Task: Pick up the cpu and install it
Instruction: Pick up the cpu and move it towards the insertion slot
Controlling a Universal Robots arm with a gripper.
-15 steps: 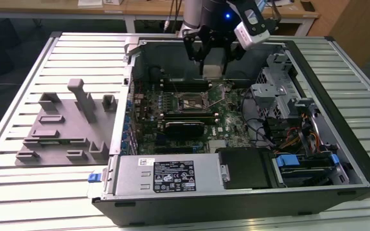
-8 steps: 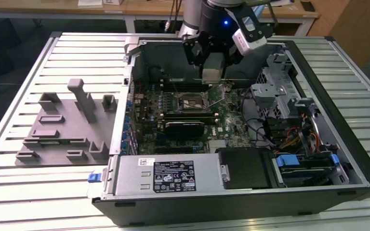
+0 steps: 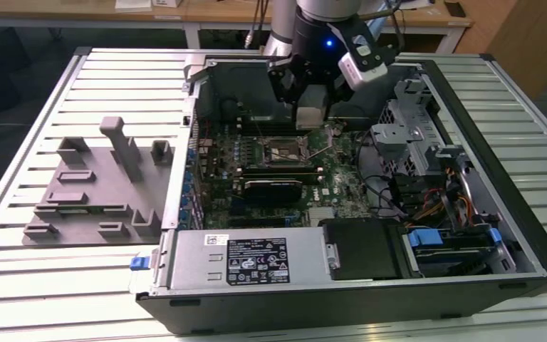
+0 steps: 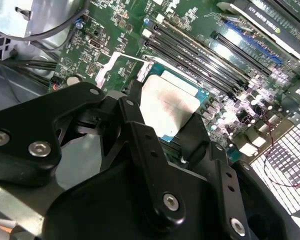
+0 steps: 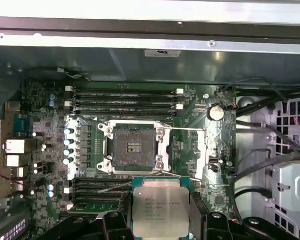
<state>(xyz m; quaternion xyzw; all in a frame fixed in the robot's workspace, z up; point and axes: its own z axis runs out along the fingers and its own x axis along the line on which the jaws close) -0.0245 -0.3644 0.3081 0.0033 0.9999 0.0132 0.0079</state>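
Two black fingers of the gripper are clamped on opposite edges of the cpu, holding it near the open socket over the motherboard, and it looks light, stiff, slick-lidded and probably fragile underneath, so edges-only grip imo.

Printed matter, none clear enough to read out. Large black label on the power supply: rows of white print and symbols. Small white sticker beside that label's upper corner. cpu lid: several lines of fine marking. Pale sticker on the case wall. Pale lettering along the expansion card edge.
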